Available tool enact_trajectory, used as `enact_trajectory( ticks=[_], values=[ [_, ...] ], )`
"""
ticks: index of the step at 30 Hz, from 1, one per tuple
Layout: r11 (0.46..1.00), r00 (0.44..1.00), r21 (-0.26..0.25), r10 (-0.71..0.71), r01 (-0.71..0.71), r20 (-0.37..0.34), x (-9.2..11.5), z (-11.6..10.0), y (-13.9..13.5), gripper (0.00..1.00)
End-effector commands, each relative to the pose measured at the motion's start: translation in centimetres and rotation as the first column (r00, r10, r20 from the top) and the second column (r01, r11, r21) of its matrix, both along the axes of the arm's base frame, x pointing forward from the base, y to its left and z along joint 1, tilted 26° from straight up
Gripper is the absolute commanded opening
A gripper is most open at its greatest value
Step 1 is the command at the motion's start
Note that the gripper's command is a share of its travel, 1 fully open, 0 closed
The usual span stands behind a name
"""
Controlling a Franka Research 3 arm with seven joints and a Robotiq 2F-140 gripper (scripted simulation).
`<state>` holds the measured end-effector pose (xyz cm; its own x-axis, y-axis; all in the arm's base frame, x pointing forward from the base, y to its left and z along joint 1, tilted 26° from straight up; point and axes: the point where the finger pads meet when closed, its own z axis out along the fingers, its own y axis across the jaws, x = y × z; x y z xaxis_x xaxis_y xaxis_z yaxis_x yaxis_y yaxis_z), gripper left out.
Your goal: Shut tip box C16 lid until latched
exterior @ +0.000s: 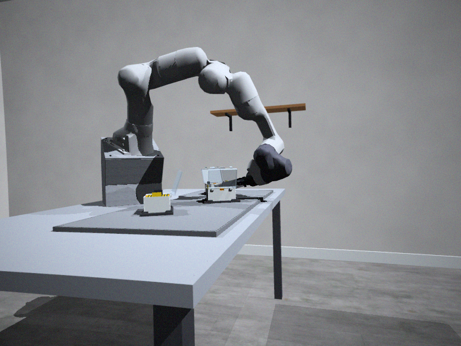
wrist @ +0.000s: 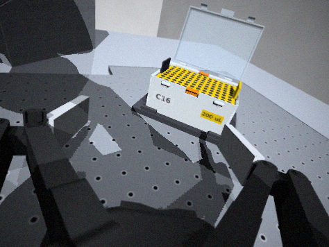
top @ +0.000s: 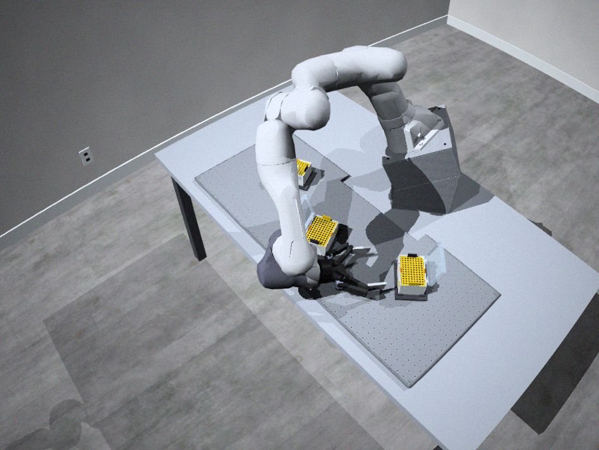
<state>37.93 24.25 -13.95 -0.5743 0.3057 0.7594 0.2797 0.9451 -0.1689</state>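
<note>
The tip box labelled C16 (wrist: 192, 98) is white with a yellow insert, and it sits in a dark holder plate (wrist: 163, 116). Its clear lid (wrist: 216, 43) stands open at the rear. In the top view this is the box (top: 412, 271) at the lower right, with its lid (top: 437, 261) on the side away from me. My gripper (wrist: 157, 122) is open and empty. It hangs low over the perforated mat, facing the box's front wall from a short distance, and also shows in the top view (top: 370, 267).
A second open tip box (top: 321, 231) stands close beside my wrist and forearm. A third box (top: 306, 171) is partly hidden behind the arm. Their labels cannot be read. My wrist hangs over the table's long edge. The robot pedestal (top: 426, 159) stands at the far side.
</note>
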Motion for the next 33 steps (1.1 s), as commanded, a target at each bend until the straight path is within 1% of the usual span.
enact_trajectory(
  ticks=[1,26,28,30,33],
  values=[
    [1.000,1.000,0.002,0.005,-0.005,0.000,0.0,0.0,-0.2,1.00],
    [1.000,1.000,0.002,0.005,-0.005,0.000,0.0,0.0,-0.2,1.00],
    [1.000,1.000,0.002,0.005,-0.005,0.000,-0.3,0.9,0.1,1.00],
    [1.000,1.000,0.002,0.005,-0.005,0.000,-0.3,0.9,0.1,1.00],
    [1.000,1.000,0.002,0.005,-0.005,0.000,-0.9,2.2,0.5,1.00]
  ],
)
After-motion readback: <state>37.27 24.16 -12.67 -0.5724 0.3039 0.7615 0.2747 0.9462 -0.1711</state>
